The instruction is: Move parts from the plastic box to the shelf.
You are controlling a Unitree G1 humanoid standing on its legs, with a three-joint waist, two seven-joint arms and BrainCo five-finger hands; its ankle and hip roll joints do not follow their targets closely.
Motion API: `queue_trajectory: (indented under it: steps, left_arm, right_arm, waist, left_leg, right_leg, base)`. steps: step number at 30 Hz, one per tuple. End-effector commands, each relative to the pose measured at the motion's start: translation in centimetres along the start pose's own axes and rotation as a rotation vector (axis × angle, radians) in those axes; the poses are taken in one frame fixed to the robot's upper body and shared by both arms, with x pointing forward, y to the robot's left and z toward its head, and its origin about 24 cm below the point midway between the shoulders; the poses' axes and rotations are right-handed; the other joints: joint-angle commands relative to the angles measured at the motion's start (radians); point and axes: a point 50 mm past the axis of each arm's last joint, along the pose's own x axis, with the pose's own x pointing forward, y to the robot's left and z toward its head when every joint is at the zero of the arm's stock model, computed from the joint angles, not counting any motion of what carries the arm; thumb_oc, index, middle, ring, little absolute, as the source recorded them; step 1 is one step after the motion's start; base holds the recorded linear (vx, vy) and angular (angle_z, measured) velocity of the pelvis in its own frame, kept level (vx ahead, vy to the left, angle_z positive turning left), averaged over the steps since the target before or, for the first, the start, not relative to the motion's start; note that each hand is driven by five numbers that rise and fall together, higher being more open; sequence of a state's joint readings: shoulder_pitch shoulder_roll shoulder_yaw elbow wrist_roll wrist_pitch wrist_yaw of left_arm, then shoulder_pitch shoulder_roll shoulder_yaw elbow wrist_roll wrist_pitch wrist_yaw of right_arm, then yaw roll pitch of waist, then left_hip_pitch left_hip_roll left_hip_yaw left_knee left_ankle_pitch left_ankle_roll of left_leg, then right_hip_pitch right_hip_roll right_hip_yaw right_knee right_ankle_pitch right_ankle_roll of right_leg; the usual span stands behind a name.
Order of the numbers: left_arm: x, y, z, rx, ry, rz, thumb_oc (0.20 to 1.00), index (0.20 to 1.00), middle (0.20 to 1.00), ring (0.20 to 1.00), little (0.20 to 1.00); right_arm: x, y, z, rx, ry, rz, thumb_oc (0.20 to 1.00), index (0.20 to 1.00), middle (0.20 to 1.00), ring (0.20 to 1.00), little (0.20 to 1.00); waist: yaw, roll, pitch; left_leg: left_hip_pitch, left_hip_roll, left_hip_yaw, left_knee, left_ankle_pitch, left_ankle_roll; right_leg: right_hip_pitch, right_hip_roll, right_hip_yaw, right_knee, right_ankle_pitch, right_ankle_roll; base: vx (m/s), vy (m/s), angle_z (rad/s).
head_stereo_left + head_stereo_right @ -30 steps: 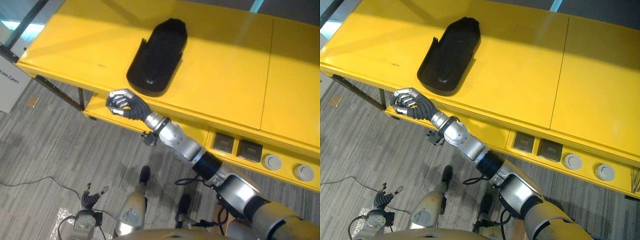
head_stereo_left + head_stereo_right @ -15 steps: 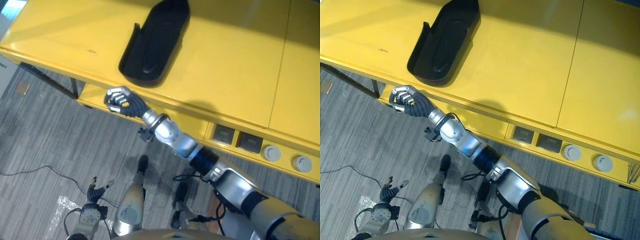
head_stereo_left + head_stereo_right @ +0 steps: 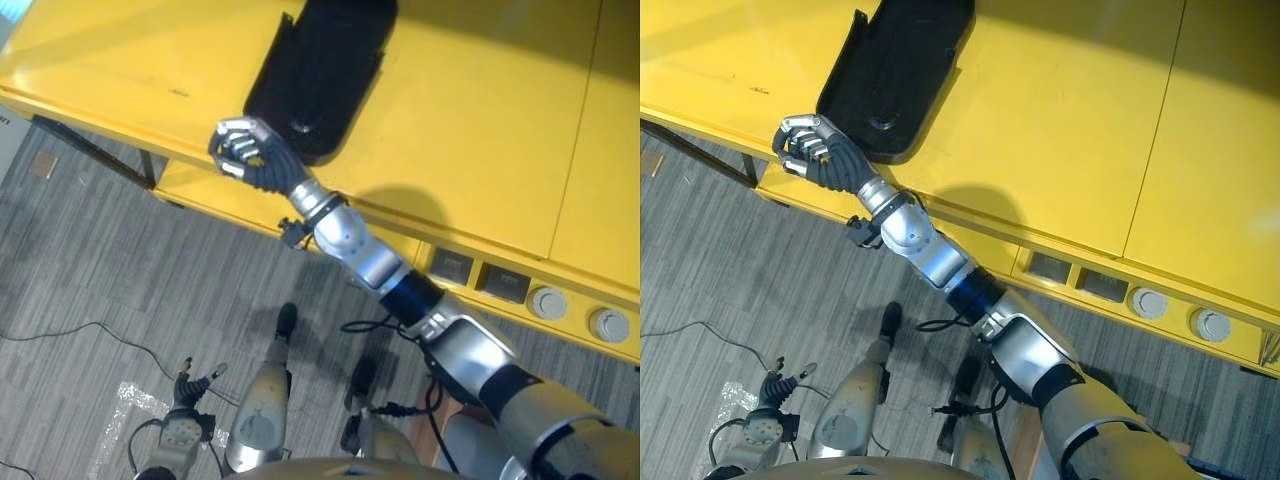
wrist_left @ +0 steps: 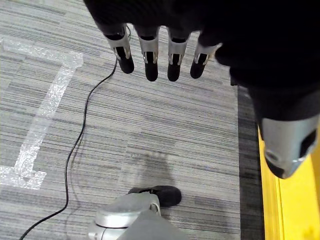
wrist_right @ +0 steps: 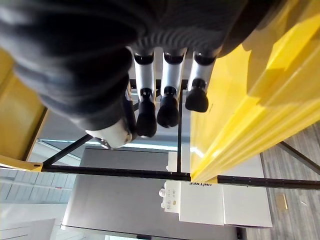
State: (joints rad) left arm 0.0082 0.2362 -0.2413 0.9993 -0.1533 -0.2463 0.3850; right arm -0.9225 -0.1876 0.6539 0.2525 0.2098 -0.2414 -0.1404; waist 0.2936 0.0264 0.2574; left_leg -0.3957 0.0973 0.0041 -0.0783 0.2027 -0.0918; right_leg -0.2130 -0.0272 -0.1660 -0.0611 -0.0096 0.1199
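Grey striped carpet (image 3: 90, 290) covers the floor below a yellow table (image 3: 470, 130). On the table lies a black plastic part (image 3: 318, 75), shaped like a long tray, just beyond the right hand (image 3: 243, 155). This hand hangs at the table's front edge with its fingers curled and holding nothing. The left hand (image 4: 165, 30) hangs low over the carpet, its fingers loose and straight.

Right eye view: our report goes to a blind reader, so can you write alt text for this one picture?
The robot's right hand, fingers curled and holding nothing, sits at the front edge of a yellow shelf, just beside the near end of a black plastic part lying on it. The left hand hangs low over grey carpet.
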Motion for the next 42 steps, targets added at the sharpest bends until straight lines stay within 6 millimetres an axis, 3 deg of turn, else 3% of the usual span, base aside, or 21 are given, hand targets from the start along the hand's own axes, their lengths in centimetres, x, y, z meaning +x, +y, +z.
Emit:
queue_trajectory:
  steps: [1,8,15,27,33,37,42]
  left_arm:
    - [1.2,0.3,2.4,0.029,-0.070,0.033,1.000,1.000,1.000,1.000,1.000]
    - [1.3,0.0,2.7,0.084,-0.082,0.018,1.000,1.000,1.000,1.000,1.000]
    - [1.3,0.1,2.6,0.095,-0.083,0.029,1.000,1.000,1.000,1.000,1.000]
    - [1.4,0.3,3.1,0.082,-0.100,0.042,1.000,1.000,1.000,1.000,1.000]
    - [1.2,-0.4,3.1,0.081,-0.104,0.034,1.000,1.000,1.000,1.000,1.000]
    - [1.1,-0.8,3.3,0.088,-0.116,0.015,1.000,1.000,1.000,1.000,1.000]
    - [1.0,-0.9,3.0,0.130,-0.108,-0.005,1.000,1.000,1.000,1.000,1.000]
  right_arm:
    - [1.7,-0.5,3.4,-0.006,-0.177,-0.038,0.200,0.200,0.200,0.200,0.200]
    - [1.9,-0.3,1.0,-0.164,-0.076,-0.060,0.200,0.200,0.200,0.200,0.200]
    - [2.1,-0.6,0.4,-0.173,-0.055,-0.104,0.200,0.200,0.200,0.200,0.200]
    - [2.5,-1.3,2.6,-0.193,-0.162,-0.167,0.200,0.200,0.200,0.200,0.200]
    - [2.4,-1.3,4.6,-0.501,-0.307,-0.232,0.200,0.200,0.200,0.200,0.200]
    - [2.9,-0.2,4.5,-0.539,-0.319,-0.216,0.200,0.200,0.200,0.200,0.200]
    - [2.7,-0.2,4.5,-0.496,-0.309,-0.212,0.200,0.200,0.200,0.200,0.200]
  waist:
    - [0.016,-0.015,0.009]
    - [0.019,-0.007,0.031]
    - [0.027,0.006,0.043]
    - [0.031,0.013,0.031]
    - [0.031,0.021,0.028]
    - [0.034,0.022,0.022]
    - [0.021,0.015,0.005]
  left_leg:
    - [0.118,-0.001,0.083,0.000,-0.150,-0.041]
    - [0.102,-0.001,0.070,-0.003,-0.147,-0.041]
    - [0.087,-0.007,0.064,0.001,-0.141,-0.037]
    - [0.091,-0.011,0.064,0.004,-0.146,-0.031]
    - [0.111,-0.009,0.079,0.016,-0.161,-0.024]
    - [0.119,-0.006,0.088,0.026,-0.166,-0.021]
    - [0.139,-0.002,0.091,0.036,-0.178,-0.017]
  right_leg:
    - [-0.093,-0.001,0.091,0.091,-0.040,0.071]
    - [-0.107,-0.001,0.083,0.092,-0.036,0.074]
    - [-0.120,-0.001,0.083,0.096,-0.031,0.077]
    - [-0.119,0.001,0.083,0.104,-0.036,0.074]
    - [-0.109,0.002,0.103,0.121,-0.052,0.070]
    - [-0.101,0.001,0.109,0.124,-0.054,0.068]
    - [-0.082,-0.001,0.110,0.133,-0.063,0.067]
  base:
    - [0.00,0.000,0.00]
    - [0.00,0.000,0.00]
    - [0.00,0.010,0.00]
    - [0.00,0.000,0.00]
    - [-0.01,0.005,-0.03]
    - [-0.04,0.009,-0.24]
    - [-0.02,-0.006,-0.07]
